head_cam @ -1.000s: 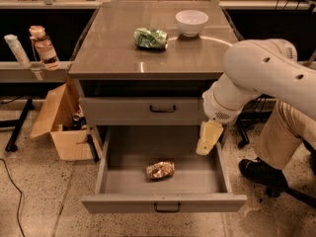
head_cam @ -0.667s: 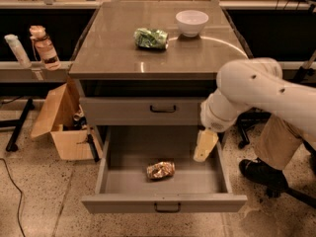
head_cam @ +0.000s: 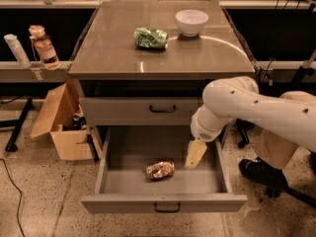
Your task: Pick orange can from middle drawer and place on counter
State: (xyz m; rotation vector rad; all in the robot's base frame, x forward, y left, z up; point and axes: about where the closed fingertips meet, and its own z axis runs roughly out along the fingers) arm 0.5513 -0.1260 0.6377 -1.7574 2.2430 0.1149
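The gripper (head_cam: pixel 196 153), open or closed I cannot tell, has dropped toward eight o'clock into the middle drawer (head_cam: pixel 129 143), closing on the orange can (head_cam: pixel 160 170), which lies there ungrasped.

Crumpled orange can (head_cam: pixel 160 170) on its side in open middle drawer (head_cam: pixel 123 203), counter (head_cam: pixel 113 53) above, gripper (head_cam: pixel 195 155) near can
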